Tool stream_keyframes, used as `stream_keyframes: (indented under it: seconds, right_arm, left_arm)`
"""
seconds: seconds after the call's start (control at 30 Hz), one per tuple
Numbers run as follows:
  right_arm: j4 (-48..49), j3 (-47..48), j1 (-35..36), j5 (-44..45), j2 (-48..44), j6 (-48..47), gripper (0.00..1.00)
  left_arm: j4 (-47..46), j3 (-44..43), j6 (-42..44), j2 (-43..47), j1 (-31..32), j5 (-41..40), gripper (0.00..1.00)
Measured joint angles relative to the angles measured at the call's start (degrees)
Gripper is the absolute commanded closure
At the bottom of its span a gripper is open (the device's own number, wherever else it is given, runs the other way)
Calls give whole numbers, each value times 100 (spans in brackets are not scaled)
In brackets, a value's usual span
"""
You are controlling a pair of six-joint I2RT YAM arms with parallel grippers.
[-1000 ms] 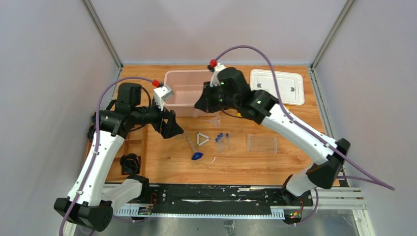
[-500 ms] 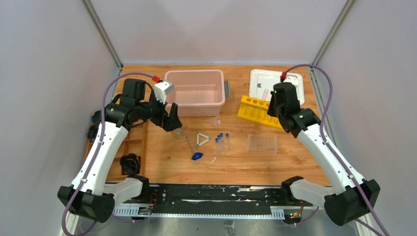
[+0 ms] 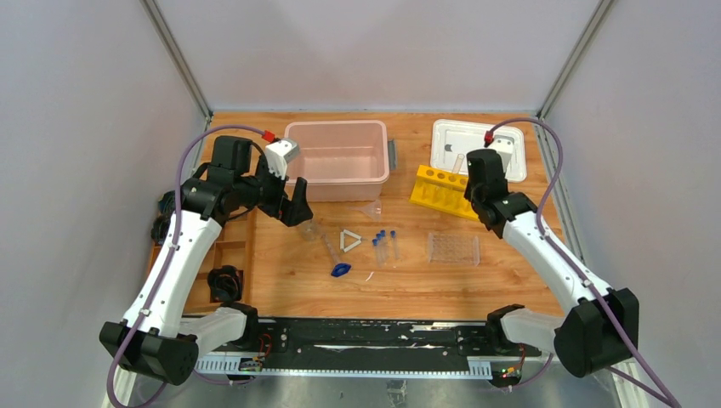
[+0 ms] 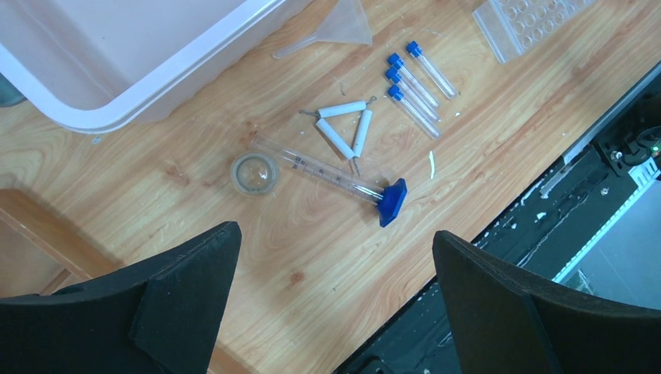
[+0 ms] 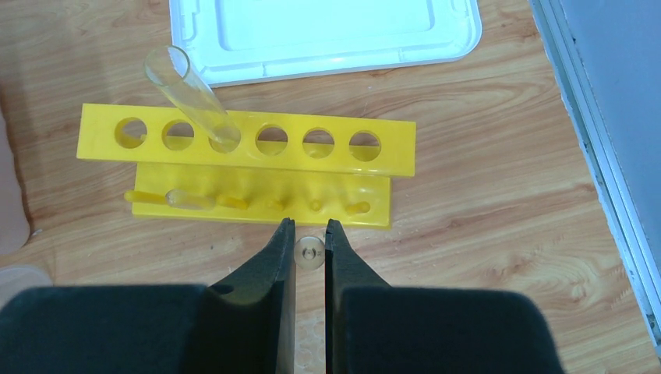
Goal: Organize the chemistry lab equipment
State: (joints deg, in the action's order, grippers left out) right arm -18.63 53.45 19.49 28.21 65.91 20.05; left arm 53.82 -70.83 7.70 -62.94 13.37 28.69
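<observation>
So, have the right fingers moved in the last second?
Yes. The right fingers went right in the top view, from the bin to the yellow rack near the lid.

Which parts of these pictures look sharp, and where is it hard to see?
Left wrist view: the small clear tubes with blue caps are sharp; the black fingers of the left gripper are dark, nearly featureless. Right wrist view: the yellow tube rack is crisp, the right gripper equally dark. Top external view: even light; the clear tube rack nearly vanishes against the wooden table.
</observation>
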Motion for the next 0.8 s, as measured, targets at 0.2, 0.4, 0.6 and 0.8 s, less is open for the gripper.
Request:
stream_keyframes:
  seconds: [0.2,0.4,0.6,0.8]
  right_arm:
    - [492,-214,-22,146,308,-63,100]
    - [962,-549,-35,328,326,-76,100]
    - [1235,-623,-48,354,520,-79,100]
    - [1440,-726,-52,498,614,-74,100]
  left_arm:
    - [0,2,9,0,0,-72,0]
    - [4,17,44,4,0,-85,0]
    - [28,17,46,-17,0,-83,0]
    - [31,17,50,-17,0,4,0]
